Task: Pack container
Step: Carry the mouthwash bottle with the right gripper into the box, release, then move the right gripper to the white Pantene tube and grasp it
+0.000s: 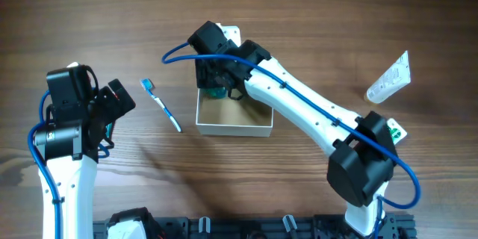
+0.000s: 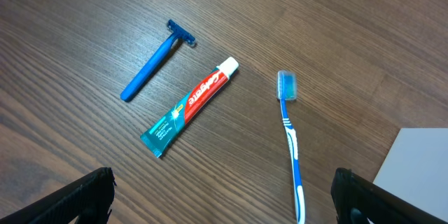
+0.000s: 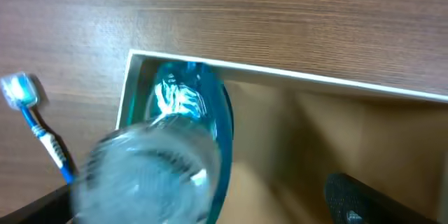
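Note:
The container [image 1: 231,128], a shallow box with white walls and a tan inside, sits mid-table; it also shows in the right wrist view [image 3: 329,84] and as a white corner in the left wrist view [image 2: 420,161]. My right gripper [image 1: 216,82] [image 3: 203,206] is open over its far left corner. A clear teal bottle [image 3: 178,147] [image 1: 216,89], blurred, stands inside that corner, apart from the right finger. My left gripper [image 1: 112,104] [image 2: 231,203] is open and empty above the table. A blue toothbrush [image 2: 290,140] [image 1: 160,104] [image 3: 38,129], toothpaste tube [image 2: 189,105] and blue razor [image 2: 154,66] lie left of the container.
A white tube stands on its cap at the far right. A small green and white item [image 1: 394,129] shows by the right arm's base. A black rack [image 1: 246,228] runs along the front edge. The left arm hides the razor and toothpaste in the overhead view.

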`<action>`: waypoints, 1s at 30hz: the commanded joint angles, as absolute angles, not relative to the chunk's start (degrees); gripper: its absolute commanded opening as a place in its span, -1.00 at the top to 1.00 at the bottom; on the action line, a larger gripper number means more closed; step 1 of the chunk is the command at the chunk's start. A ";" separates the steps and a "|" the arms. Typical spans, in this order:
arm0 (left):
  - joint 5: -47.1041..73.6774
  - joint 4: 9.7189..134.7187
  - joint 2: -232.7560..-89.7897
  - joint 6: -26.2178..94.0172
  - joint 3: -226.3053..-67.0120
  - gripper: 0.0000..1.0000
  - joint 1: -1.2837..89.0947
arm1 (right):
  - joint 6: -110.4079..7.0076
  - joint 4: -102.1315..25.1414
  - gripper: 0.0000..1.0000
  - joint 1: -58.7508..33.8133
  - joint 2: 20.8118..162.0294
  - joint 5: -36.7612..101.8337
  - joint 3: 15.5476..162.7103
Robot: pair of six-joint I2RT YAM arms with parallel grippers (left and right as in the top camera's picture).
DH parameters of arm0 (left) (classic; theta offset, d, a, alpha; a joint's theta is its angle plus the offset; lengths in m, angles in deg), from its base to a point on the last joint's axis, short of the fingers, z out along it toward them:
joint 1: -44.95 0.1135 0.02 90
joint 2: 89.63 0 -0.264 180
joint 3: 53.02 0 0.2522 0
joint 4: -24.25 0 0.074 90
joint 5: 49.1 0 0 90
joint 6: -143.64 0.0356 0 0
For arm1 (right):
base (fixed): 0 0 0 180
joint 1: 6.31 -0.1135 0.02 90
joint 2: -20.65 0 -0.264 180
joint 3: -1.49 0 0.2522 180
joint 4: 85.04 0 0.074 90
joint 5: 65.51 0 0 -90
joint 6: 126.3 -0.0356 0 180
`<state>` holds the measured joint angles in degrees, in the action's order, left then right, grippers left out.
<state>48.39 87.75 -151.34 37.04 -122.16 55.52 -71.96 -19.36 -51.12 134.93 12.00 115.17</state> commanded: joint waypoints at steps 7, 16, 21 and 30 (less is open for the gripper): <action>49.35 87.35 -151.36 38.22 -123.27 -1.00 55.57 | -66.78 -10.14 -1.00 -45.35 107.54 -0.83 116.44; 49.35 87.31 -151.40 38.22 -123.27 -0.99 55.57 | -56.16 3.02 -0.99 -3.02 102.19 5.53 112.09; 49.35 86.83 -151.73 38.22 -123.27 -1.00 55.57 | -43.07 -4.39 -1.00 7.17 105.25 17.27 102.25; 49.35 86.70 -151.91 38.22 -123.27 -1.00 55.57 | -42.45 -12.30 -0.08 7.21 115.71 21.44 93.12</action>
<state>48.41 86.85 -151.62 37.01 -122.16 55.52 -42.83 -11.64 7.24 113.75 18.95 93.34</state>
